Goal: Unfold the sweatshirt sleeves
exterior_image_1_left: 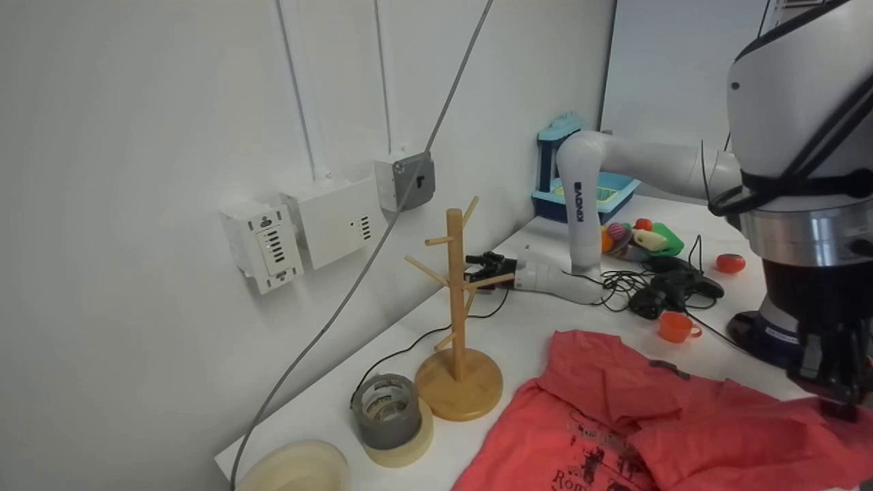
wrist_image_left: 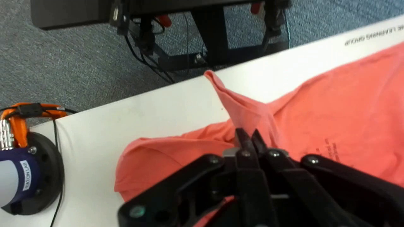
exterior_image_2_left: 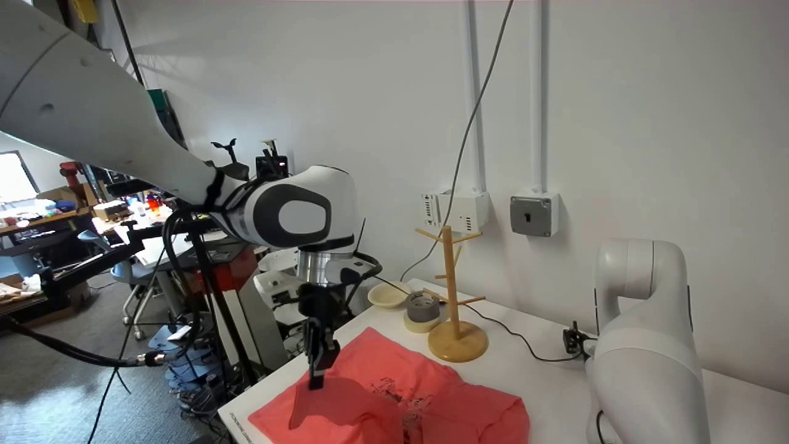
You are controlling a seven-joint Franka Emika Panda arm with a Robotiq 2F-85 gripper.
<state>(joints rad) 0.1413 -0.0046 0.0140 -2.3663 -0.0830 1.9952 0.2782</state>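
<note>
Sweatshirt (exterior_image_2_left: pixel 388 391), coral-red, spread face up on the white desk (exterior_image_2_left: pixel 558 394); in both exterior views it lies near the wooden mug tree (exterior_image_1_left: pixel 457 293), on the side of the tree away from the wall (exterior_image_2_left: pixel 370 123). Dark lettering (exterior_image_1_left: pixel 593 467) marks the chest. Second sleeve (exterior_image_1_left: pixel 607 378), on the part of the sweatshirt nearer the mug tree, folded inward over the chest. Raised sleeve (wrist_image_left: pixel 243 110), on the part farther from the mug tree, lifted at the hand (wrist_image_left: pixel 249 134). The hand is closed, its fingertips together on a pinch of the raised sleeve, whose end trails past them in the wrist view. Gray roll (exterior_image_1_left: pixel 392 431) of tape just beside the base of the mug tree, resting on a cream roll (exterior_image_1_left: pixel 409 453); pale bowl (exterior_image_2_left: pixel 389 295) on the same side of the mug tree, a little farther off. In an exterior view, an orange cup (exterior_image_1_left: pixel 675 327), a black game controller (exterior_image_1_left: pixel 672 286) and a white Kinova arm (exterior_image_1_left: pixel 580 225) stand well apart from the mug tree, on the side opposite the bowl.
</note>
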